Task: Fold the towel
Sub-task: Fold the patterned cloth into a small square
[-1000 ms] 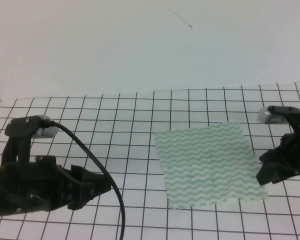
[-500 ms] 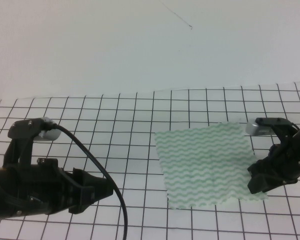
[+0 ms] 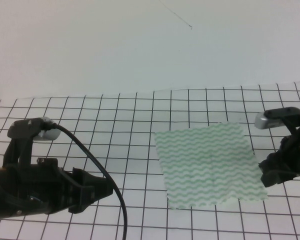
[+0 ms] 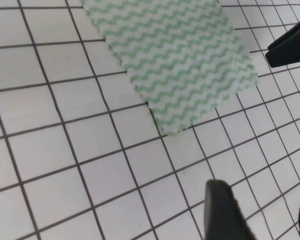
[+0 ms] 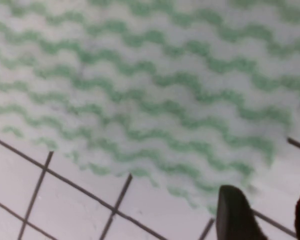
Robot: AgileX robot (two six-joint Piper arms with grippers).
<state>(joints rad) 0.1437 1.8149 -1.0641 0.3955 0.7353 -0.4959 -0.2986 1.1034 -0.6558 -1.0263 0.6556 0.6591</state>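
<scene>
Green-waved towel [image 3: 207,162] lies flat on the gridded counter [image 3: 115,120]. Our right gripper [image 3: 265,178] hovers at its near right corner, fingers [image 5: 235,215] apart, empty. Our left gripper [image 3: 107,189] sits well apart, fingers [image 4: 222,210] wide, empty. We should pinch only the corner's edge.

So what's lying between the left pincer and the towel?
Only bare gridded table, plain in the high view. The left pincer hangs open left of the towel; the right pincer is by its right edge.
</scene>
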